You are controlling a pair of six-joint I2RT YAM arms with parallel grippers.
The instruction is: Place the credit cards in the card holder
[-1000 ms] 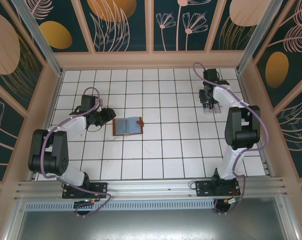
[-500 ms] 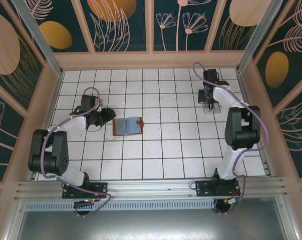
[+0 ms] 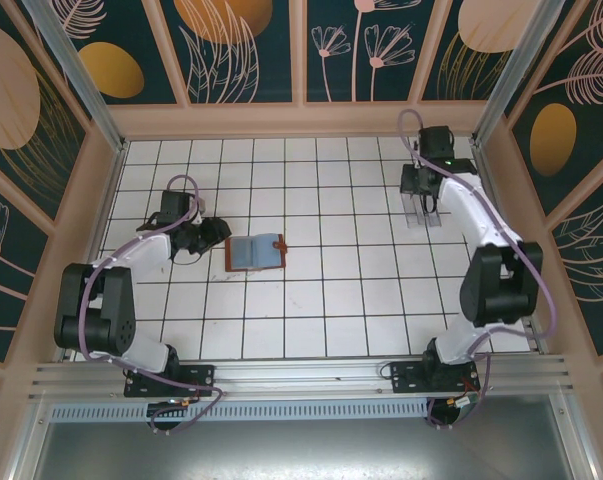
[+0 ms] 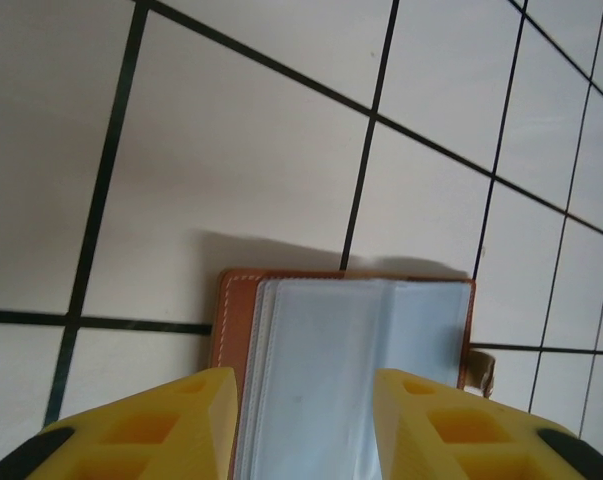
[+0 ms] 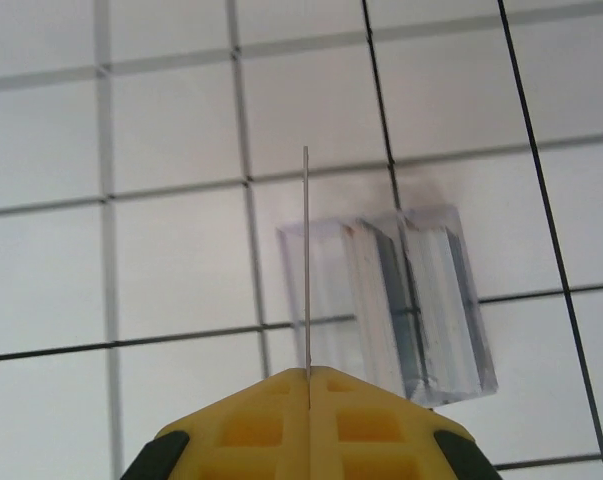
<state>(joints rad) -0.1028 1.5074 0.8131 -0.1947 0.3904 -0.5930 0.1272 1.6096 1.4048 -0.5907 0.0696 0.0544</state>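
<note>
Right gripper [image 5: 308, 372] was fully closed, its yellow fingers pinching one credit card [image 5: 305, 260] by its lower edge. The card stood upright out of the fingertips and showed edge-on as a thin line. Left gripper [image 4: 306, 385] stood partly open with nothing clamped between its fingers. The two yellow tips sat apart over the near end of the card holder [image 4: 361, 330], which was wider than the gap between them. Whether those tips touched the holder's pages I could not tell from the wrist view.

Under both tools lay the white tiled table [image 3: 321, 300], crossed by dark grout lines.

The card holder lay flat and open on the tiles, straight ahead of the left gripper and reaching in under its tips. Its reddish-brown leather edge framed pale, clear plastic sleeves. It was well apart from the right gripper, across the table.

A clear plastic card stand rested on the tiles beneath the right gripper, a little to the right of the held card. It looked pale and glassy, a single slotted block.

The holder's small closing tab [image 4: 478, 370] stuck out from its edge, beyond the left gripper's right-hand finger.
</note>
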